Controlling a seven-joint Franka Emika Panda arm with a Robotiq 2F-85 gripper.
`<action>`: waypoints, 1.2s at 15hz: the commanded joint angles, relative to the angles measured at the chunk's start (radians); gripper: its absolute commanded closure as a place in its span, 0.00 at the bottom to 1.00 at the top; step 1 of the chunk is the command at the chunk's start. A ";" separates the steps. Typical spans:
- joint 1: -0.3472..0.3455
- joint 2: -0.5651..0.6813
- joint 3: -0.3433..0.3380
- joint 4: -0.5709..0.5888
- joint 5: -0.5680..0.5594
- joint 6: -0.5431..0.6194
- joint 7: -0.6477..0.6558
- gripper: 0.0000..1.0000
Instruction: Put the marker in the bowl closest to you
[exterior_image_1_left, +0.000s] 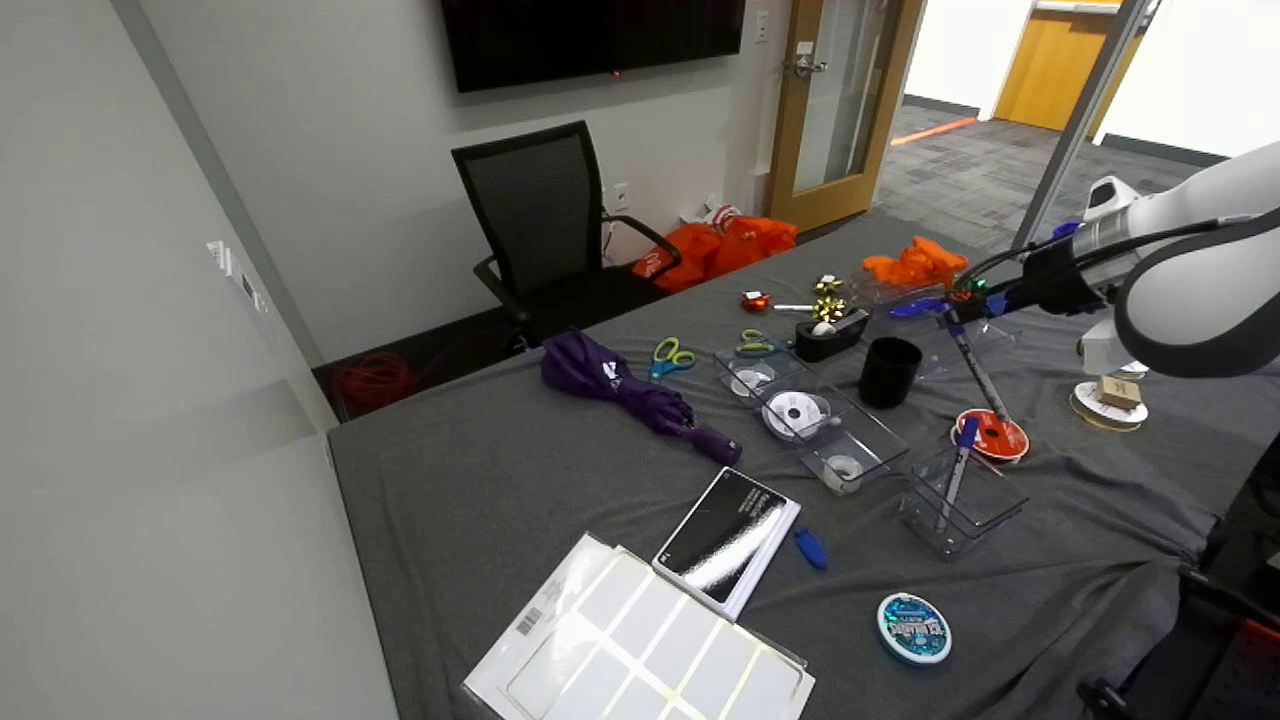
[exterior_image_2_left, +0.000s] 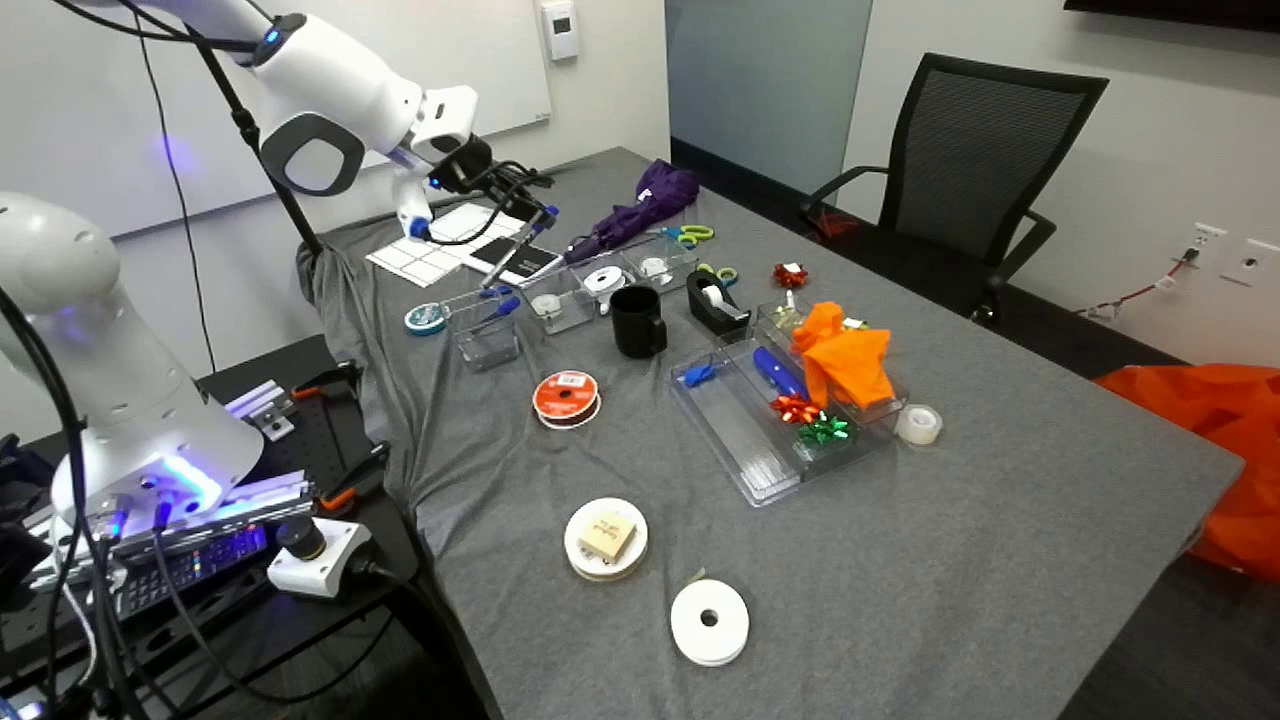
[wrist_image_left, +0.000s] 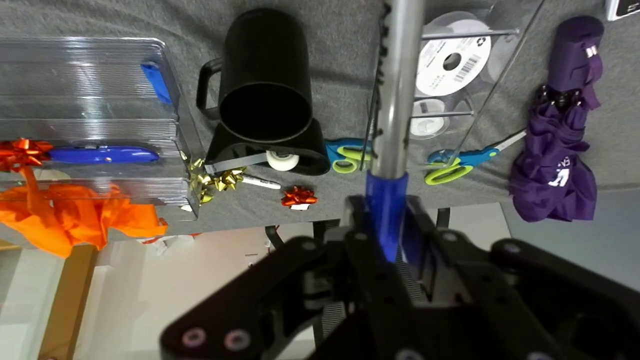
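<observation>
Clearly one gripped marker (wrist_image_left: 395, 125), two scissor pairs (wrist_image_left: 476, 158)

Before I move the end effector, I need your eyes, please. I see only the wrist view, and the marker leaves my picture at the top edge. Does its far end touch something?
Observer: It looks free to me. In an exterior view, the far end of the marker hangs well apart from the red ribbon spool.
Operator: Good. Is there an open container outside of my picture?
Observer: Yes, a small clear bin, and another blue-capped marker leans inside it.
Operator: Is something lying near this bin?
Observer: Yes, a round blue container; in an exterior view I see a gap between it and the bin.
</observation>
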 joint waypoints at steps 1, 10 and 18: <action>0.025 0.031 -0.068 0.000 -0.116 0.005 0.071 0.95; -0.045 0.237 0.046 -0.003 -0.164 -0.191 0.382 0.95; -0.223 0.241 0.238 0.007 -0.162 -0.246 0.412 0.95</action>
